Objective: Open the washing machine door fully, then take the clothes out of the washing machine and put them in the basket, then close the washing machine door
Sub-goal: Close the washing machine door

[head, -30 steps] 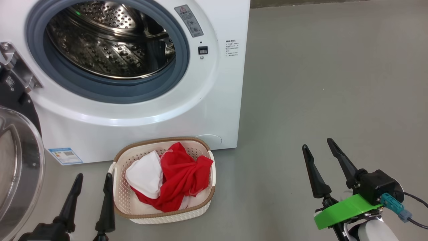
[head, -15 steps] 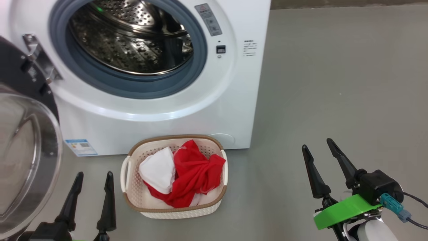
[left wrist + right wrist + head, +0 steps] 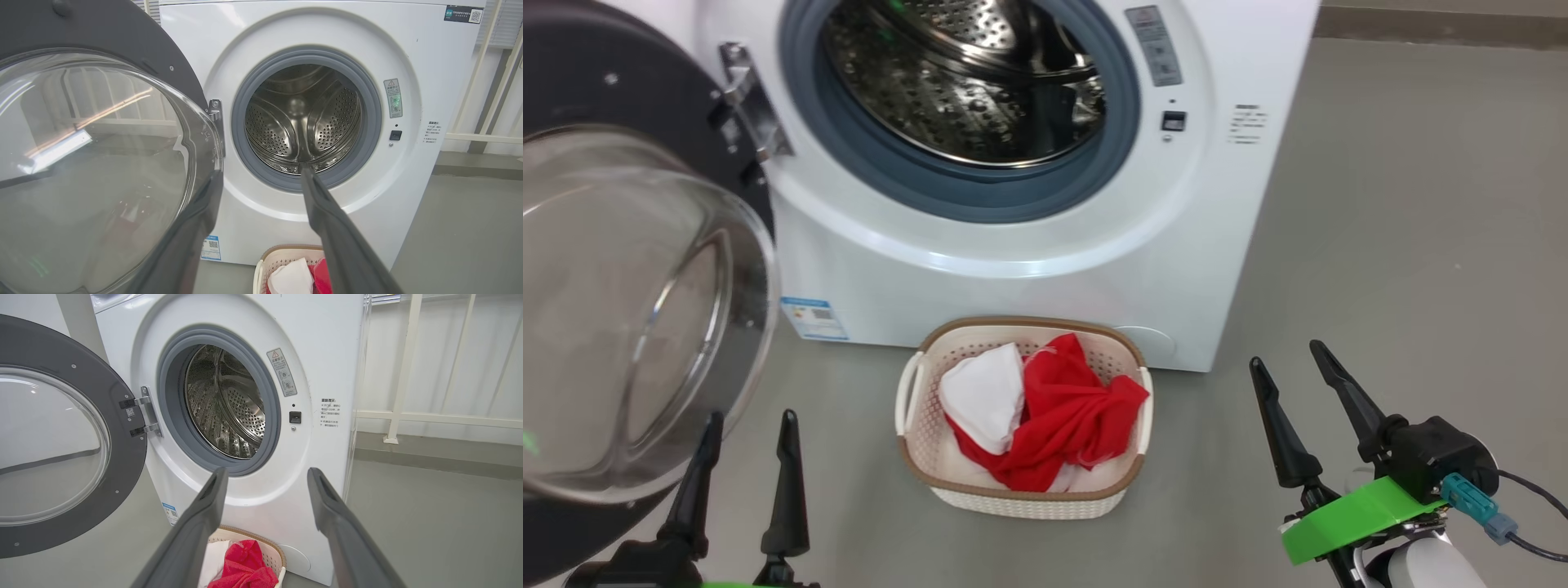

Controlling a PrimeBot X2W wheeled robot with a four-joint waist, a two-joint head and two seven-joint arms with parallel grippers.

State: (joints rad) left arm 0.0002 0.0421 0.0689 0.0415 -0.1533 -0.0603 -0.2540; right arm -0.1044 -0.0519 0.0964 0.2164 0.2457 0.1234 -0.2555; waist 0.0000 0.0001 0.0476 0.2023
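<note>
Clothes (image 3: 1054, 416) of red and white fabric lie in the cream perforated basket (image 3: 1021, 322) by the white washing machine (image 3: 1029, 286); its black-rimmed glass door (image 3: 645, 73) hangs open left, awaiting the spread, empty left gripper (image 3: 752, 416) and right gripper (image 3: 1285, 353).

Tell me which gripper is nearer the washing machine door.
Left. The left gripper sits right beside the washing machine door; the right gripper is far off, past the basket.
</note>
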